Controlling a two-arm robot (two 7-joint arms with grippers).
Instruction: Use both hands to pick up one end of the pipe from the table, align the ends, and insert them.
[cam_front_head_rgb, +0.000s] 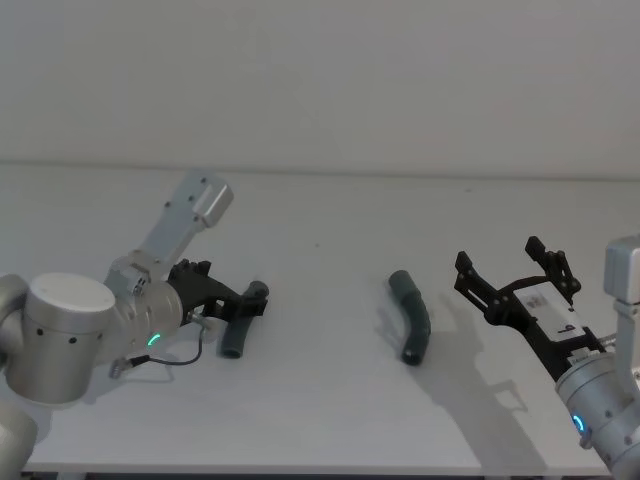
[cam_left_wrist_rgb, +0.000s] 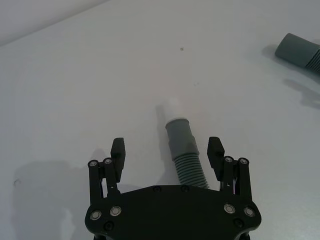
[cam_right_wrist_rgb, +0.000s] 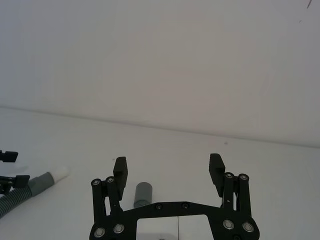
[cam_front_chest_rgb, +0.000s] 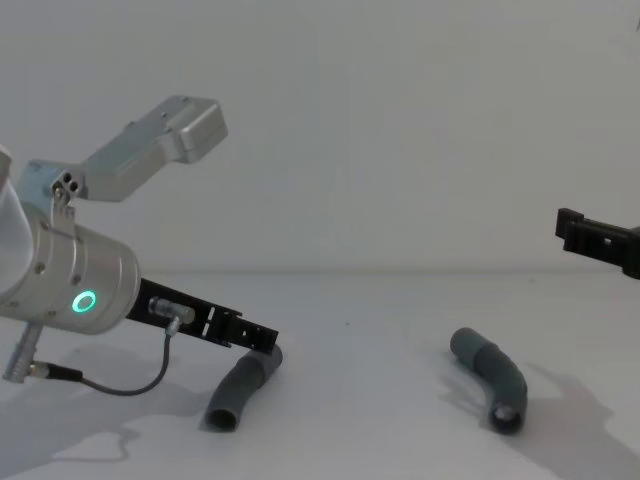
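Head view, left gripper (cam_front_head_rgb: 250, 300): low over the bench (cam_front_head_rgb: 320, 420), at the upper end of the left pipe piece (cam_front_head_rgb: 238, 338); nothing lifted.
Head view, right gripper (cam_front_head_rgb: 498, 252): jaws wide apart and empty, off to the right of the right pipe piece (cam_front_head_rgb: 412, 318), not touching it.
Head view, both pieces: lying on the bench, well apart, ends not turned toward each other.
Left wrist view, jaws: apart, one on each side of the ribbed stretch just behind the cuff (cam_left_wrist_rgb: 179, 132), with a gap showing on both sides; straddling, not clamped.
Left wrist view, white tip (cam_left_wrist_rgb: 173, 106): bare, pointing away from the gripper, down on the bench; other piece far off at a corner.
Right wrist view, jaws: apart, holding nothing; round grey end (cam_right_wrist_rgb: 142, 194) of the right piece low between them, nearer one finger, not reached.
Chest view, left side: gripper at the near-top end of its piece, open mouth of the other end resting on the bench.
Chest view, right side: gripper at the right edge, well above the bench and higher than its piece.
Done, by judgement: only the left approach, set for a grasp.
Left to do: closing on the left piece, bringing the right gripper down and closing it, lifting both, aligning the ends, inserting; nearly the whole task.
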